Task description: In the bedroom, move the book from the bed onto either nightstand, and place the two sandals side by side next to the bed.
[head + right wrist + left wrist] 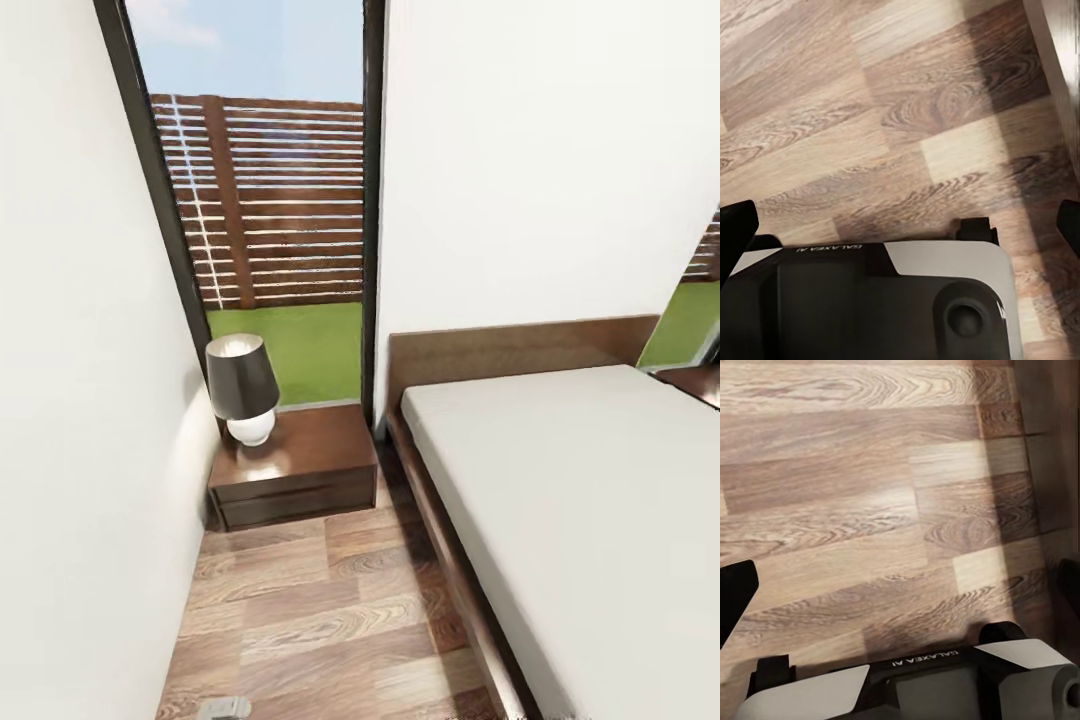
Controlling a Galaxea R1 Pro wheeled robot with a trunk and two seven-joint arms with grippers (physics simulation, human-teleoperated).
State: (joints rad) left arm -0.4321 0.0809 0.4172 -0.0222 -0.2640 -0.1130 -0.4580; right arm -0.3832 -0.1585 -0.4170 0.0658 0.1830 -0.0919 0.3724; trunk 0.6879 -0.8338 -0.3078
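two sets of fingers, left gripper (900, 585) and right gripper (900, 217), hang spread and empty over the floor (300, 620). the nightstand (300, 465) with its lamp (242, 385) sits ahead of your left fingers, the bed (590, 500) beyond your right; no book or sandals visible.

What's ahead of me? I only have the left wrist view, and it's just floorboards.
Observer: The head view has the nightstand ahead, below the window, with the bed to its right.
Operator: Anything on top of it?
Observer: A lamp stands at its left side, near the wall.
Operator: And the other arm?
Observer: The right gripper is open, holding nothing, above the floor.
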